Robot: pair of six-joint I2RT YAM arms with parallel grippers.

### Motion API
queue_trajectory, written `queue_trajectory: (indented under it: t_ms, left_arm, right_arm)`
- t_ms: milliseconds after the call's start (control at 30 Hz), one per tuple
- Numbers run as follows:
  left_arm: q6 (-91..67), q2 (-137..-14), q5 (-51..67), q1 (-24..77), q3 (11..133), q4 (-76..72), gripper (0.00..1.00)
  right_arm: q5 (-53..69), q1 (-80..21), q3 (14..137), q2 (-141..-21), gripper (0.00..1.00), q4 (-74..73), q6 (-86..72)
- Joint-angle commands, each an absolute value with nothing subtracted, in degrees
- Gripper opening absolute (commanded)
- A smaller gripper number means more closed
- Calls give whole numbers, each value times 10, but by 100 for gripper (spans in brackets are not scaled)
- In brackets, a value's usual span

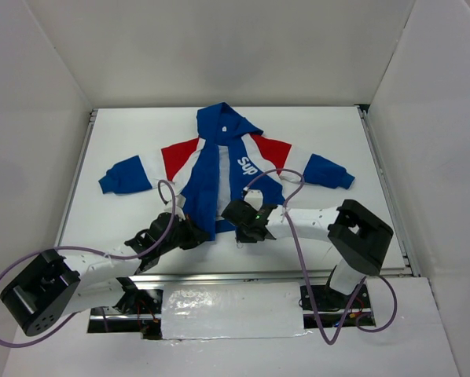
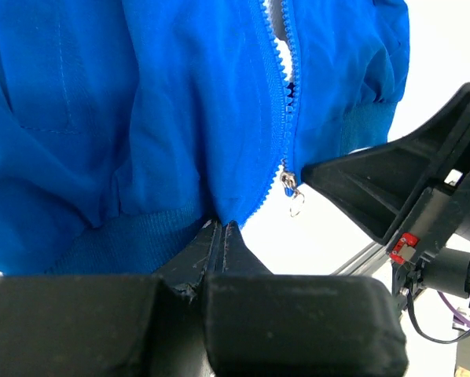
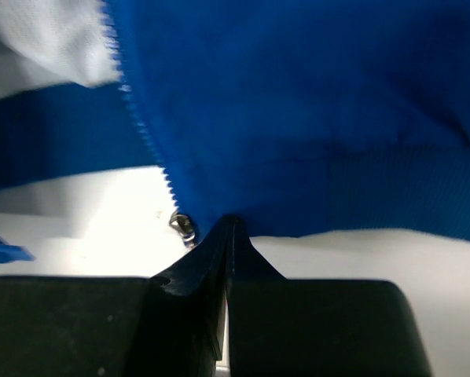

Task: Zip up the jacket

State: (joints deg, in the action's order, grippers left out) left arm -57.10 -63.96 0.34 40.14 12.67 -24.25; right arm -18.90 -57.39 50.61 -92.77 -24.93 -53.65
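The jacket (image 1: 207, 169) lies flat on the white table (image 1: 329, 133), hood at the far end and hem toward the arms. Its front is open higher up, where white lining shows. My left gripper (image 1: 196, 234) is shut on the blue hem corner beside the zipper; it shows in the left wrist view (image 2: 222, 228). My right gripper (image 1: 243, 222) is shut on the hem of the other front panel, as the right wrist view (image 3: 231, 222) shows. The metal zipper slider (image 2: 288, 184) with its ring pull sits at the bottom of the zipper teeth, just left of my right fingertips (image 3: 181, 225).
White walls enclose the table on the left, back and right. A metal rail (image 1: 274, 275) runs along the near edge. Purple cables (image 1: 298, 236) loop over both arms. The right arm's black body (image 2: 392, 188) sits close beside the slider in the left wrist view.
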Motion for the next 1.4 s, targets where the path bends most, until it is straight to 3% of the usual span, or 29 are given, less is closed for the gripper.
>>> queue_trajectory:
  t_ms: [0,1100,1267,1367]
  left_arm:
    - [-562,-631,12,399,115,-267,0]
    - [-567,-650,9,398,111,-275,0]
    - [-567,-650,10,398,109,-275,0]
    - [-566,-645,9,399,107,-272,0]
  right_arm:
    - [-225,-574,528,-963,0,-257,-526]
    - [-18,-626,512,-917,1,-163,-484]
    - [2,-627,492,-880,8,-126,-464]
    - [-42,-625,504,-865,23,-173,-455]
